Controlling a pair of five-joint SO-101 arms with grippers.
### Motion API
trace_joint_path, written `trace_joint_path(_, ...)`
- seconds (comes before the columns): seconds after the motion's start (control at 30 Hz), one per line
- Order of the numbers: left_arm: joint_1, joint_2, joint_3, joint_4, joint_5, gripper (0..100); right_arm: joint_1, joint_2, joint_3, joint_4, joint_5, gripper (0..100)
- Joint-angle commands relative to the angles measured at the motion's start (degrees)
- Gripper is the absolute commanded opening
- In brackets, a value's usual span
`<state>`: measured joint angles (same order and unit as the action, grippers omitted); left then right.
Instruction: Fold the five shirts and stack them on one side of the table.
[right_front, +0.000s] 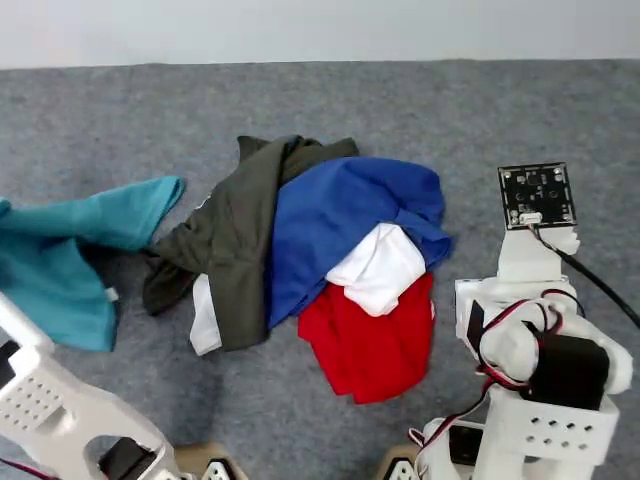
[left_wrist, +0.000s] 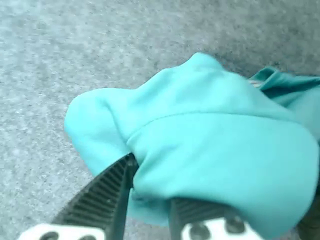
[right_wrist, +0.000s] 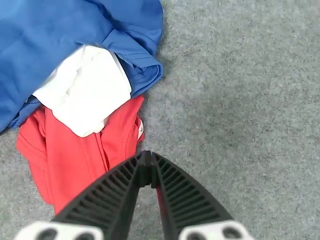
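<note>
A teal shirt (right_front: 70, 250) lies stretched at the table's left, its right end at the pile's edge. In the left wrist view my left gripper (left_wrist: 150, 185) is shut on a bunched fold of this teal shirt (left_wrist: 210, 135), which drapes over its fingers (left_wrist: 107, 192). The pile in the middle holds an olive shirt (right_front: 240, 230), a blue shirt (right_front: 340, 220), a white shirt (right_front: 378, 265) and a red shirt (right_front: 370, 340). My right gripper (right_wrist: 146, 159) is shut with nothing in it, over bare carpet beside the red shirt (right_wrist: 80, 155). The right arm (right_front: 530, 340) stands right of the pile.
Grey carpet (right_front: 450, 120) covers the table. A white cloth edge (right_front: 205, 315) sticks out under the olive shirt. The left arm reaches out to the left from the near edge. Open carpet lies behind the pile and at the far right.
</note>
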<state>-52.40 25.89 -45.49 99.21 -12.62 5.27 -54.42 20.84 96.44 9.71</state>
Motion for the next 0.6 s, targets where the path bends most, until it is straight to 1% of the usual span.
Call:
trace_joint_path(0.0,-1.41,-6.95,-2.42,-0.97,-0.09,1,0.48,0.75,-2.81,-0.75,-0.35,0.9)
trace_joint_path(0.17,-4.75,-12.92,-5.14,-4.40,2.64,1,0.48,0.31,-2.81,-0.48,-0.35,0.9)
trace_joint_path(0.3,-4.75,-14.68,-5.14,-4.92,2.55,1,0.48,0.48,-2.81,-0.48,-0.35,0.9)
trace_joint_path(0.37,-4.66,-14.15,-5.05,-4.84,2.46,2,0.40,0.57,-2.81,-0.48,-0.35,0.9)
trace_joint_path(0.43,-4.66,-12.66,-4.97,-4.40,2.46,9,0.31,0.57,-2.81,-0.48,-0.35,0.9)
trace_joint_path(0.57,-4.66,-9.05,-5.05,-1.49,2.37,25,0.31,0.57,-2.81,-0.48,-0.35,0.9)
